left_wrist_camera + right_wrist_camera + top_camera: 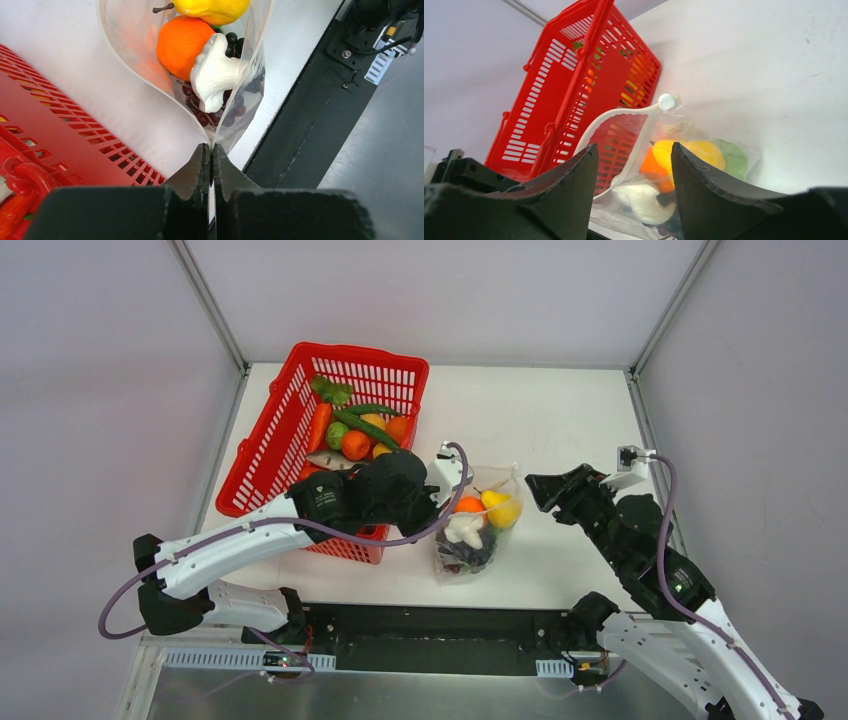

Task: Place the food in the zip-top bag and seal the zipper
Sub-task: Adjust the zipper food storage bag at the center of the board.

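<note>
My left claw (210, 150) pinches the clear dotted plastic zip-top bag (252, 85) by its mouth edge, likely steadying it for loading. My right claw (634, 147) hangs spread, empty, beside it.

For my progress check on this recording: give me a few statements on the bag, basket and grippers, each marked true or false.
1. The left gripper pinches the bag at its rim. True.
2. The right gripper holds the bag. False: it is open and holds nothing.
3. The basket is empty. False: food lies in it.
4. An orange is in the bag. True.
5. The bag is sealed. False: its mouth gapes open.
</note>
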You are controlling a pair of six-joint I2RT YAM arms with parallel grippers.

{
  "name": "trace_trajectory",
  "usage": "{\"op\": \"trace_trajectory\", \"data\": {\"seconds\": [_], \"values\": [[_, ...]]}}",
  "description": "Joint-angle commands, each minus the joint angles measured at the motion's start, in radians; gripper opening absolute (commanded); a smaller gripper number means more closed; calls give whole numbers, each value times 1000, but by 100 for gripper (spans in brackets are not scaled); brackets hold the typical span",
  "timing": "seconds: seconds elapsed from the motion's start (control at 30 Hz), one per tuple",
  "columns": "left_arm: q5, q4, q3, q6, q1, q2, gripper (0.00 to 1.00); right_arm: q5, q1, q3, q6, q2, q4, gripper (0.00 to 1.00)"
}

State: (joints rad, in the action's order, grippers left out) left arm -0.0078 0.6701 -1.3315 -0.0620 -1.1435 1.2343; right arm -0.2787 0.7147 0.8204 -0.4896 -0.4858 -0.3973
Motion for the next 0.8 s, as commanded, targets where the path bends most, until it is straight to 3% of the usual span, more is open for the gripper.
{"op": "trace_trajectory", "data": {"seconds": [0.0, 0.17, 0.4, 0.57, 0.67, 0.77], "values": [[-34, -26, -12, 4, 8, -21, 0, -75, -2, 39, -29, 3, -35, 58], [-60, -33, -9, 10, 8, -35, 0, -104, -2, 40, -62, 5, -55, 60], [-69, -20, -15, 27, 8, -39, 0, -231, -4, 56, 54, -103, -76, 54], [-83, -18, -15, 41, 8, -39, 0, -226, -32, 66, 135, -154, -14, 52], [-103, -17, -12, 53, 8, -41, 0, -151, -123, 67, 159, -175, 20, 51], [-103, -25, -4, 86, 8, -48, 0, 58, -309, 76, 149, -220, 33, 51]]}}
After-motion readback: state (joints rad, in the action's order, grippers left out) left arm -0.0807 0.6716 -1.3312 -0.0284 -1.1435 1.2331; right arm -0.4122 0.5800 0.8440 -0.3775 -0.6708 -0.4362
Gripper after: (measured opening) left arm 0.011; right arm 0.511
